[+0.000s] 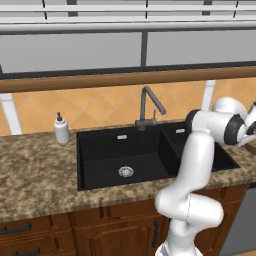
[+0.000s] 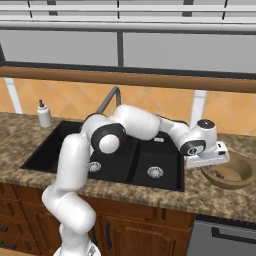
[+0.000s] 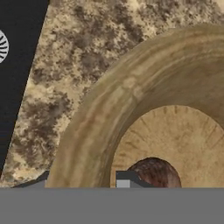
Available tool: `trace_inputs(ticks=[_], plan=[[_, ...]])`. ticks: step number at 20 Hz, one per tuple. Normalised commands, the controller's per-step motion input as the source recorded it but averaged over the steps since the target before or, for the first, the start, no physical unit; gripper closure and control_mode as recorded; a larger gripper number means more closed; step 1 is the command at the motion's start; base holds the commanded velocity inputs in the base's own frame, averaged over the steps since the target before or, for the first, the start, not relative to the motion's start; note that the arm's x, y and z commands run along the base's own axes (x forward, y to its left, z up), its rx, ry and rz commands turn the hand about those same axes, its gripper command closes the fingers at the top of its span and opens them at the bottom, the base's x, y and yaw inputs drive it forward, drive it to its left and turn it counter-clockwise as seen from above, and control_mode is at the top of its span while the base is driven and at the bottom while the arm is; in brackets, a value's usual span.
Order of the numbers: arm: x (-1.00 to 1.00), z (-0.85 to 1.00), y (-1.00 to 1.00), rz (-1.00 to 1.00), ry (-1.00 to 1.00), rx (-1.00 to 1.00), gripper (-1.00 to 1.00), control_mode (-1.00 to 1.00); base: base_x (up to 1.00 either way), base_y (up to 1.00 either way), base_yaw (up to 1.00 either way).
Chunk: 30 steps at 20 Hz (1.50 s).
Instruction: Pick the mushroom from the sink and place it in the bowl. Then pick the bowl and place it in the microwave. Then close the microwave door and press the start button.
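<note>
The wooden bowl (image 2: pixel 236 176) stands on the granite counter just right of the black sink (image 2: pixel 150 152). The arm reaches over the sink's right basin, with the gripper (image 2: pixel 212 165) at the bowl's left rim. In the hand view the two fingertips (image 3: pixel 126 179) straddle the bowl's (image 3: pixel 131 96) thick rim, one outside and one inside. The rim fills the gap between them, so the gripper (image 3: pixel 81 181) looks shut on it. The mushroom (image 3: pixel 157 173), a brown rounded lump, lies on the bowl's floor just beside the inner fingertip. The microwave is out of view.
A white soap dispenser (image 1: pixel 61 129) stands left of the sink (image 1: pixel 115 150), with the bent faucet (image 1: pixel 147 107) behind the basins. A metal drain (image 2: pixel 155 172) lies in the right basin. Speckled counter (image 3: pixel 65 65) separates the bowl from the sink edge. A grey appliance front (image 2: pixel 225 240) sits below.
</note>
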Motion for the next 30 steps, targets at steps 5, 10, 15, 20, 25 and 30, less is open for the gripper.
trace_inputs(ticks=[5,10,15,20,25,30], plan=[[-0.47,0.31,0.22,0.08,-0.05,-0.01,1.00,-1.00,0.00,0.00,0.00],[-0.39,0.56,0.31,0.16,-0.01,-0.01,1.00,-1.00,0.00,0.00,0.00],[-0.35,0.97,0.59,0.19,0.01,0.00,1.00,-1.00,0.00,0.00,0.00],[-0.36,0.77,0.86,0.22,0.04,0.00,1.00,-1.00,0.00,0.00,0.00],[-0.58,0.59,1.00,0.27,0.00,0.00,1.00,-1.00,0.00,0.00,0.00],[-0.35,0.75,1.00,0.27,0.00,-0.01,1.00,-1.00,0.00,0.00,0.00]])
